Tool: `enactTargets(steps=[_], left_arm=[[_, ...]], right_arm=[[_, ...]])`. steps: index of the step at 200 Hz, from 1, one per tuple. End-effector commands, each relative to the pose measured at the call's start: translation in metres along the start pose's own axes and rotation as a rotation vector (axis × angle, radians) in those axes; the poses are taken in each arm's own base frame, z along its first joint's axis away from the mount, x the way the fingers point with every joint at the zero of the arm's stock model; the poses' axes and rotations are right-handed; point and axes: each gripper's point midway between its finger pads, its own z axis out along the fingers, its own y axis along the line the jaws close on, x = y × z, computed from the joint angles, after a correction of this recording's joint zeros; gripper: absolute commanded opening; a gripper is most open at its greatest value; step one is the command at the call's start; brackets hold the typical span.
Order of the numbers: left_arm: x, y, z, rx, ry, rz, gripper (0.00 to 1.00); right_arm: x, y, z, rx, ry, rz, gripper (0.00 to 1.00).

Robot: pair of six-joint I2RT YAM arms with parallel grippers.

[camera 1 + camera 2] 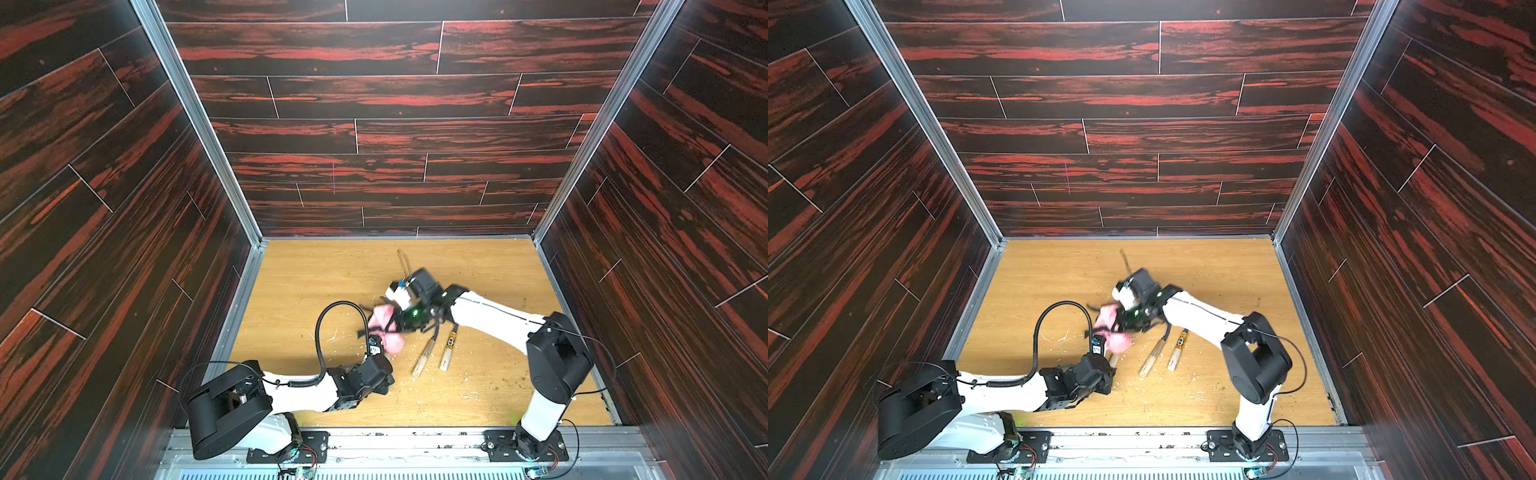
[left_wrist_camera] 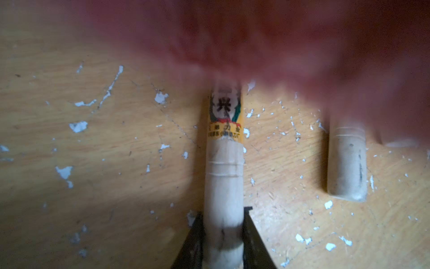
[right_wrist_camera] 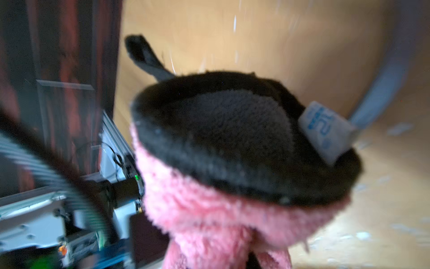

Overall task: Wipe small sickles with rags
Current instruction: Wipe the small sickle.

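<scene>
My left gripper (image 2: 223, 216) is shut on the pale wooden handle of a small sickle (image 2: 223, 181) with a yellow label band (image 2: 224, 118) at its neck. The fluffy pink rag (image 1: 392, 343) with black trim (image 3: 232, 163) covers this sickle's blade, blurred in the left wrist view. My right gripper (image 1: 397, 322) is shut on the rag, whose bunched pink pile (image 3: 232, 221) hides the fingers. Two more small sickles lie just right of it, handles (image 1: 424, 357) (image 1: 448, 353) toward the front. Their blades run under the right arm.
Pale chips and scraps litter the wooden tabletop (image 1: 311, 270) around the sickles. A thin loop of the right arm's cable shows beyond the right wrist. Dark red-streaked walls enclose the table on three sides. The left arm's black cable (image 1: 322, 328) loops above the table.
</scene>
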Motion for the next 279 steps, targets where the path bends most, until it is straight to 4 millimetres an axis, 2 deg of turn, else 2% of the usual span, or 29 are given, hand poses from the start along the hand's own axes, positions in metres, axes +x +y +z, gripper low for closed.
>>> enactTargets(steps=[1,30,52,75,119,137,201,218,229,250,279], left_arm=[[-0.007,-0.006,-0.001,0.004,-0.015,-0.002,0.00],[-0.012,-0.006,-0.004,0.002,-0.034,-0.012,0.00],[-0.015,-0.008,-0.004,0.008,-0.046,-0.023,0.00],[-0.013,-0.008,-0.003,0.012,-0.042,-0.030,0.00],[-0.007,0.000,-0.007,-0.001,-0.034,-0.048,0.00],[-0.004,0.005,-0.008,-0.009,-0.034,-0.060,0.00],[0.003,0.017,-0.013,-0.033,-0.031,-0.073,0.00],[0.005,0.018,-0.013,-0.034,-0.026,-0.076,0.00],[0.005,0.018,-0.013,-0.034,-0.027,-0.079,0.00],[0.005,0.018,-0.012,-0.033,-0.029,-0.079,0.00],[0.005,0.016,-0.010,-0.030,-0.026,-0.074,0.00]], right_arm=[[0.018,-0.020,0.031,0.012,0.077,0.091,0.00],[0.040,-0.021,0.062,0.001,0.164,0.121,0.00],[0.054,-0.041,0.081,0.032,0.203,0.173,0.00],[0.056,-0.062,0.091,0.077,0.203,0.207,0.00],[0.049,-0.105,0.088,0.172,0.176,0.249,0.00],[0.040,-0.124,0.083,0.214,0.151,0.260,0.00],[-0.009,-0.157,0.048,0.308,0.049,0.229,0.00],[-0.024,-0.158,0.038,0.304,0.018,0.209,0.00],[-0.034,-0.150,0.033,0.266,0.006,0.188,0.00],[-0.051,-0.121,0.022,0.170,-0.021,0.116,0.00],[-0.068,-0.078,-0.011,0.075,-0.083,0.034,0.00]])
